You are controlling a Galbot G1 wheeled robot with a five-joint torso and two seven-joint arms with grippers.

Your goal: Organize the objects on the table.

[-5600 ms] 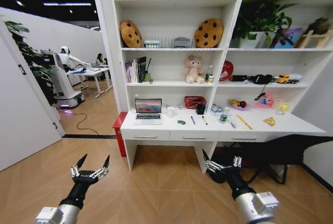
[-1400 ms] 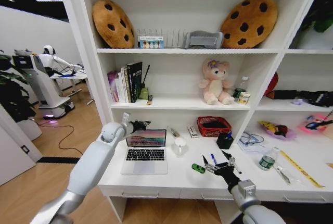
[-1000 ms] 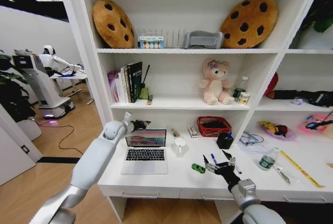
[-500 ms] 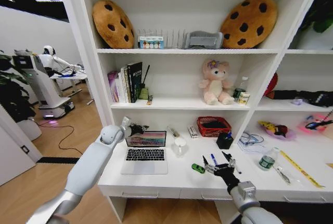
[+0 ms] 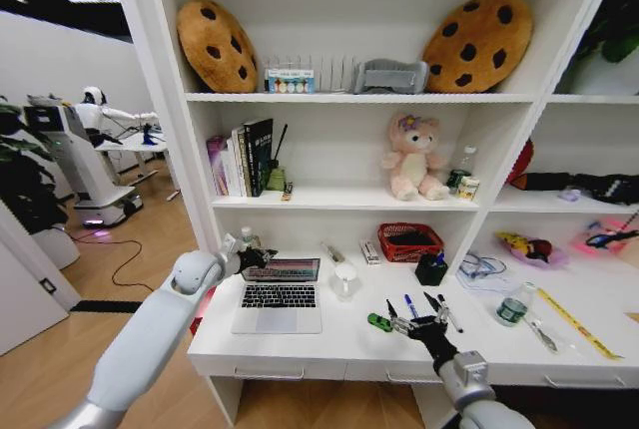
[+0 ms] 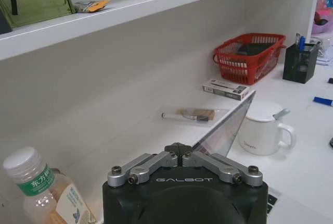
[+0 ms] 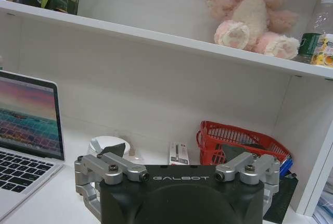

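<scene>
Head view: I've got the left gripper [image 5: 255, 256] up at the top-left corner of the laptop [image 5: 280, 294] screen, fingers pressed together on the lid edge; the laptop sits open on the left part of the white bench [image 5: 329, 344]. Left wrist view confirms it: lid corner [image 6: 229, 125] wedged between the closed fingers, w/ a green-labelled bottle [image 6: 39, 193] just beside. Right gripper [image 5: 414, 321] hovers low over the bench front, fingers spread wide, near the green toy car [image 5: 379, 322] and the blue pen [image 5: 410, 305]. White mug [image 5: 345, 280] stands right of the laptop.
</scene>
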